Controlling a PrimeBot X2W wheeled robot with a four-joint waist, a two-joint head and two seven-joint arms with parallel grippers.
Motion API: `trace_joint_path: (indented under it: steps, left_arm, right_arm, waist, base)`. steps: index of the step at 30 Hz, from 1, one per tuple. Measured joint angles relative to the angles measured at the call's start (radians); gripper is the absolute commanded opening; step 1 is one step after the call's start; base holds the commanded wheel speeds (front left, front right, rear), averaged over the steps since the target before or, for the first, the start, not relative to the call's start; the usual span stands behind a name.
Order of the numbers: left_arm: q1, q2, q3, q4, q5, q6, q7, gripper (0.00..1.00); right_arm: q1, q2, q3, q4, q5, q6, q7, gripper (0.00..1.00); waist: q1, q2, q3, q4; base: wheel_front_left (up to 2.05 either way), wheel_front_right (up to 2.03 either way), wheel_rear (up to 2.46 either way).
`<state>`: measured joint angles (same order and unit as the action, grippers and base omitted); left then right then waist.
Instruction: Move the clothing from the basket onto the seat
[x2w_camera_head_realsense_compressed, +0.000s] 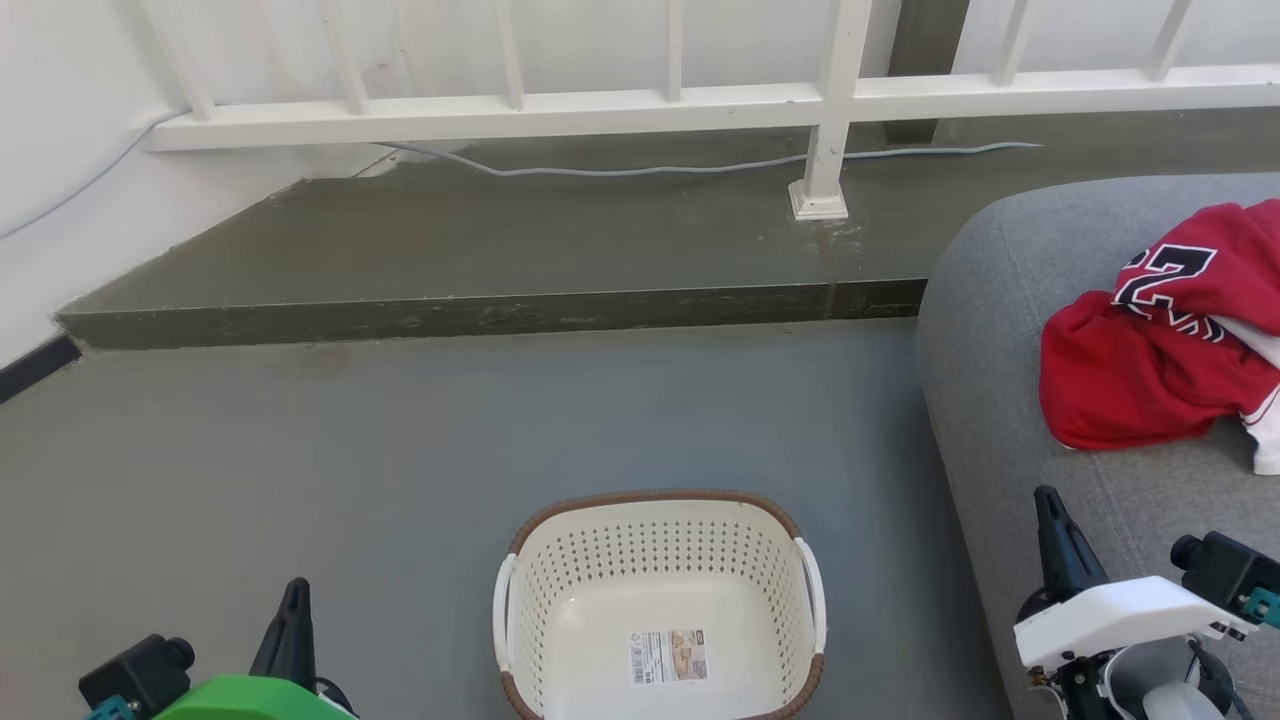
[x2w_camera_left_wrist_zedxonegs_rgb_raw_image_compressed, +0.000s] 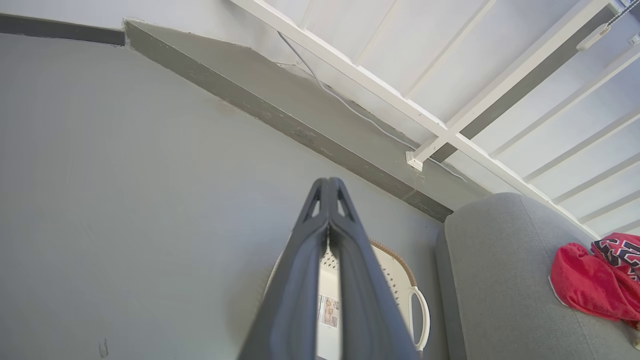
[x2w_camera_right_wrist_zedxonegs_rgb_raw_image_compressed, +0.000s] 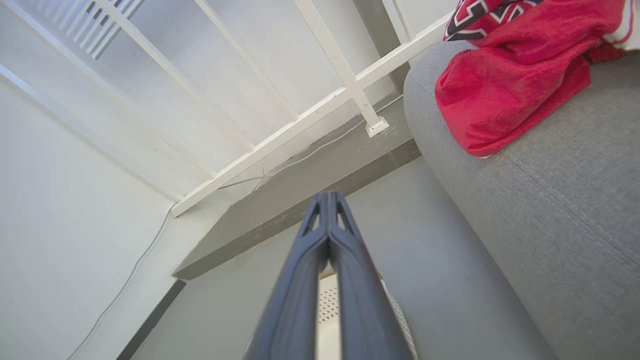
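Observation:
The red clothing (x2w_camera_head_realsense_compressed: 1160, 350) lies bunched on the grey seat (x2w_camera_head_realsense_compressed: 1000, 330) at the right, its black-and-white number showing on top; it also appears in the left wrist view as clothing (x2w_camera_left_wrist_zedxonegs_rgb_raw_image_compressed: 590, 285) and in the right wrist view as clothing (x2w_camera_right_wrist_zedxonegs_rgb_raw_image_compressed: 510, 80). The cream basket (x2w_camera_head_realsense_compressed: 660, 545) with a brown rim stands on the floor at bottom centre, holding nothing but a sticker on its base. My left gripper (x2w_camera_head_realsense_compressed: 295, 590) is shut at the lower left, left of the basket. My right gripper (x2w_camera_head_realsense_compressed: 1045, 500) is shut at the lower right, over the seat's front part, nothing held.
A white railing (x2w_camera_head_realsense_compressed: 700, 100) runs along the back above a raised grey step (x2w_camera_head_realsense_compressed: 480, 310), with a thin cable (x2w_camera_head_realsense_compressed: 700, 168) lying on it. A white wall closes the left side. Grey floor (x2w_camera_head_realsense_compressed: 300, 440) spreads between the step and the basket.

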<state>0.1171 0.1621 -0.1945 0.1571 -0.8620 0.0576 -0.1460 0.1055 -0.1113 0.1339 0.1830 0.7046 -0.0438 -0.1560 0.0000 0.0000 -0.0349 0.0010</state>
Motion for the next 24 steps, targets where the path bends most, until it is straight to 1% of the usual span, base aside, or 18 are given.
trace_joint_path:
  steps: [24]
  left_arm:
    - [-0.056, -0.032, 0.080, 0.035, -0.255, -0.058, 0.080, 0.00]
  right_arm:
    - [-0.047, 0.015, -0.077, 0.030, 0.318, 0.055, 0.084, 0.00]
  waist:
    - [0.0000, 0.0000, 0.013, 0.000]
  base:
    - [0.00, 0.00, 0.00]
